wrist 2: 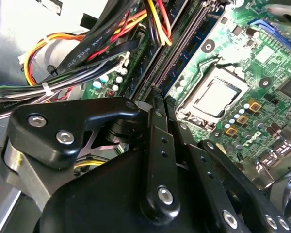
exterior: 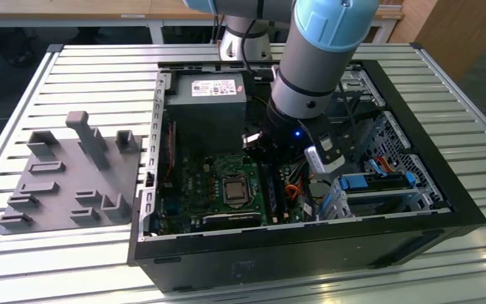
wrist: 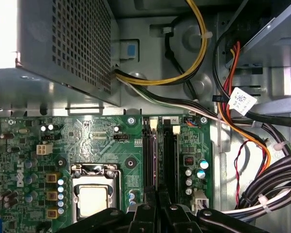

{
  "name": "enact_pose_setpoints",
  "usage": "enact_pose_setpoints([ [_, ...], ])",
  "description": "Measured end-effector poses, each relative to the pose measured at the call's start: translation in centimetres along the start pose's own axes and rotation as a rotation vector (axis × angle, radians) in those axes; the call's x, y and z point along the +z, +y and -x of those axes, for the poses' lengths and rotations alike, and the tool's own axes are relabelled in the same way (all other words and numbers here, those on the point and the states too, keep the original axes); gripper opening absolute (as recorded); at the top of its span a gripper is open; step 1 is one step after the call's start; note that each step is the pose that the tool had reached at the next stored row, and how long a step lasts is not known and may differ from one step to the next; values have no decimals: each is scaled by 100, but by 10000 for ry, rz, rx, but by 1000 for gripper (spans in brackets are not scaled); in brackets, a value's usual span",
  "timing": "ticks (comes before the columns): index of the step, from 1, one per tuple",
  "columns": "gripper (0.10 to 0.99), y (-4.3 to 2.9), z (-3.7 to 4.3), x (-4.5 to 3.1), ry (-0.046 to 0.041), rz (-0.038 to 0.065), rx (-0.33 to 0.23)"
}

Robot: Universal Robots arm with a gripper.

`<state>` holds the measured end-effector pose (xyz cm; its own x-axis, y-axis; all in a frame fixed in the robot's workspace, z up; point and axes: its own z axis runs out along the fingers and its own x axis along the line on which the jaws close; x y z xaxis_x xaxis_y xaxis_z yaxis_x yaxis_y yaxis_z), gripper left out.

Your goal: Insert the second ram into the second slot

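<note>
Gripper over the memory slots in the open computer case (wrist: 184, 29).

The black gripper (wrist: 157, 206) hung over the green motherboard (wrist: 102, 141), just above two dark memory slots (wrist: 169, 155) that ran beside the processor socket (wrist: 94, 196). A grey perforated power supply (wrist: 63, 48) sat at the board's edge, with yellow and black cables (wrist: 184, 75) leading from it. Orange, red and black wires (wrist: 252, 145) with a white tag (wrist: 242, 101) lay beyond the slot-side edge.
</note>
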<state>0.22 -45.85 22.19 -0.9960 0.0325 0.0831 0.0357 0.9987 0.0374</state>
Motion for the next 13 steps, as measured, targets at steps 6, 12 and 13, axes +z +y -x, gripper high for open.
enact_pose_setpoints([
  [6,133,-2,2,4,-3,-81,-6],
  [12,133,-17,4,13,-2,-82,-43],
  [13,133,-20,4,15,-2,-82,-44],
])
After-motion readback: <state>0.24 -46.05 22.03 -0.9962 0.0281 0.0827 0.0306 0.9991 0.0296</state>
